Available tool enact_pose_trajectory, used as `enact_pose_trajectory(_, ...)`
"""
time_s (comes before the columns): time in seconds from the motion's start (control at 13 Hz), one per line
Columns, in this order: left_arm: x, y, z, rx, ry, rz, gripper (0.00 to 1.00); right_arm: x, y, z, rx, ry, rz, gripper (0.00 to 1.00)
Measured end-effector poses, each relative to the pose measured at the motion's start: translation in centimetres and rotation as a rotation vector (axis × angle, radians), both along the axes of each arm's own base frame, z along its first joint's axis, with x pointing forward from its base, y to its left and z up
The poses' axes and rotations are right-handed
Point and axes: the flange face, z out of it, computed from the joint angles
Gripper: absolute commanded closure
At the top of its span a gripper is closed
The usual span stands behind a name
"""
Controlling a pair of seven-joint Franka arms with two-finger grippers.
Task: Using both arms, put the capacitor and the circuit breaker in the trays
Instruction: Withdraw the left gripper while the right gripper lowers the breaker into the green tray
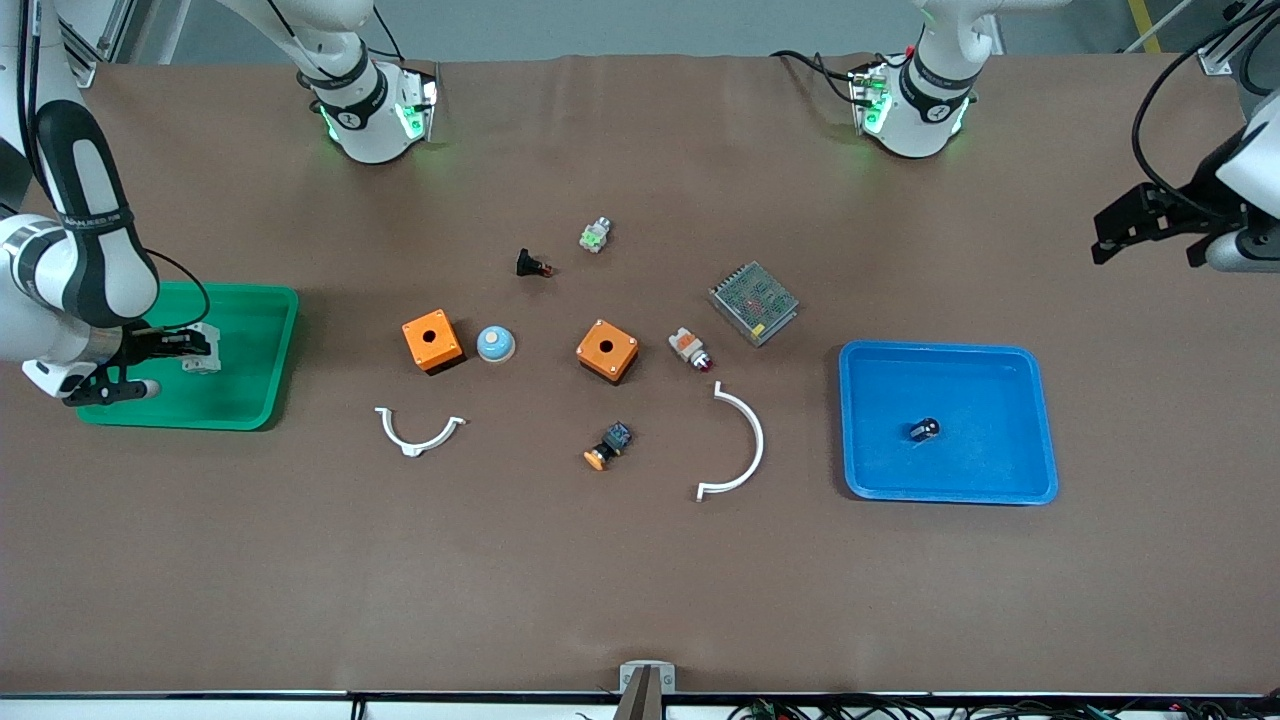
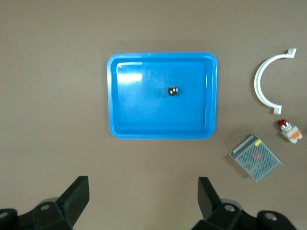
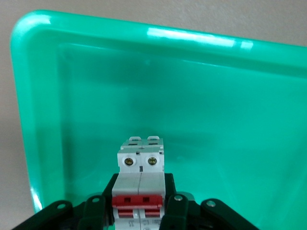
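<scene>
A: In the front view we find the capacitor [image 1: 924,429] lying in the blue tray [image 1: 1000,490] toward the left arm's end of the table: a tiny dark cylinder with a shiny cap. The left gripper [image 1: 1150,228] hangs high over bare table at that end, well apart from the tray.

B: And at the right arm's end we see the right gripper [image 1: 190,349] low over the green tray [image 1: 262,400], with the circuit breaker [image 1: 202,358] at its tip, a small white-grey block.

A: Between the trays we count two orange boxes [image 1: 432,340], a metal mesh unit [image 1: 753,302] and two white curved clips [image 1: 737,445].

B: From the left wrist view we look straight down on the blue tray [image 2: 114,96]; the capacitor [image 2: 172,90] sits near its middle, a glinting round top. The left gripper [image 2: 143,199] has its fingers [image 2: 76,196] spread wide, nothing between them.

A: In the right wrist view the circuit breaker [image 3: 139,184] is clamped in the right gripper [image 3: 139,211]: pale grey body, two screw heads, red levers side by side. The green tray [image 3: 43,96] fills the view under it; we cannot tell whether the block touches the tray floor.
</scene>
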Motion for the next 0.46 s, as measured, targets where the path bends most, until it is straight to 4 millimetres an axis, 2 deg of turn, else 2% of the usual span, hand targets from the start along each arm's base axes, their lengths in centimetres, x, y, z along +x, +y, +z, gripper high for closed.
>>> enact_pose_trajectory(0.46, -1.0, -2.1, 0.4, 0.003, 0.012, 0.001, 0.00, 0.0, 0.2, -0.7, -0.003, -0.010, 0.004, 0.90)
